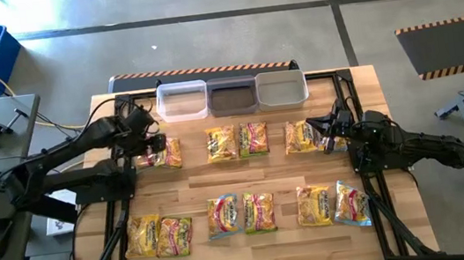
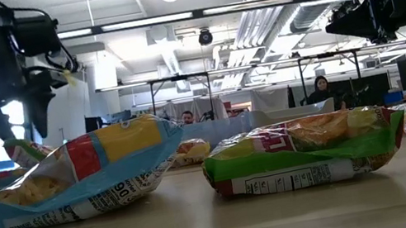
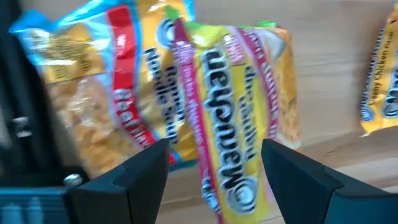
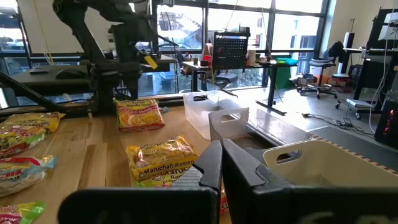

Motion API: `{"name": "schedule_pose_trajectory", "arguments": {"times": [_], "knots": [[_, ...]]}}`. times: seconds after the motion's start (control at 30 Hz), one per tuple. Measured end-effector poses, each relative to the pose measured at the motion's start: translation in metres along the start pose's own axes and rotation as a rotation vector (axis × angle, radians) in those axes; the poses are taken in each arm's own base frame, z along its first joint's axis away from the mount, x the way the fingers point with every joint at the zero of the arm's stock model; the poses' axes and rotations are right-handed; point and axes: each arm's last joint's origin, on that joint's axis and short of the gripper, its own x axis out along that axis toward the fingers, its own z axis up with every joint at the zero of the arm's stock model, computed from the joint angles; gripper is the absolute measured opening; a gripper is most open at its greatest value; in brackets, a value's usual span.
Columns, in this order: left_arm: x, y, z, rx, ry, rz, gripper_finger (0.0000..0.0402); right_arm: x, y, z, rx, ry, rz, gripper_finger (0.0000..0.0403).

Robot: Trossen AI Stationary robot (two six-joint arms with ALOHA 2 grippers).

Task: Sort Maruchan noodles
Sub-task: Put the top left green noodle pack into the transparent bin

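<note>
All three bins (image 1: 232, 95) look empty, so sorting has barely begun: the partly open left gripper (image 1: 156, 145) hovers over a packet (image 1: 167, 153), the right gripper (image 1: 318, 122) shut, seemingly empty.

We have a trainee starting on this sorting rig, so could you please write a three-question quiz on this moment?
1. True or false: the left gripper is open above the noodle packets.
2. How many bins stand along the far edge of the table?
3. Is the right gripper A) open, or B) shut?

Key: 1 true; 2 three; 3 B.
</note>
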Motion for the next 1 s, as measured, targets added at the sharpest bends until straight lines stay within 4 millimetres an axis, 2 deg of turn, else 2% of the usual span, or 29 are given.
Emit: {"name": "schedule_pose_trajectory", "arguments": {"times": [0.33,0.63,0.77,1.0], "knots": [[0.02,0.001,0.018,0.025,0.098,0.051,0.0246,0.0,0.0,0.0,0.0,0.0,0.0,0.0],[0.024,-0.001,0.026,0.058,0.081,0.01,0.0239,0.0,0.0,0.0,0.0,0.0,0.0,0.0],[0.024,-0.001,0.025,0.075,0.085,0.005,0.0205,0.0,0.0,0.0,0.0,0.0,0.0,0.0],[0.024,-0.002,0.025,0.169,0.092,-0.01,0.0111,0.0,0.0,0.0,0.0,0.0,0.0,0.0]]}}
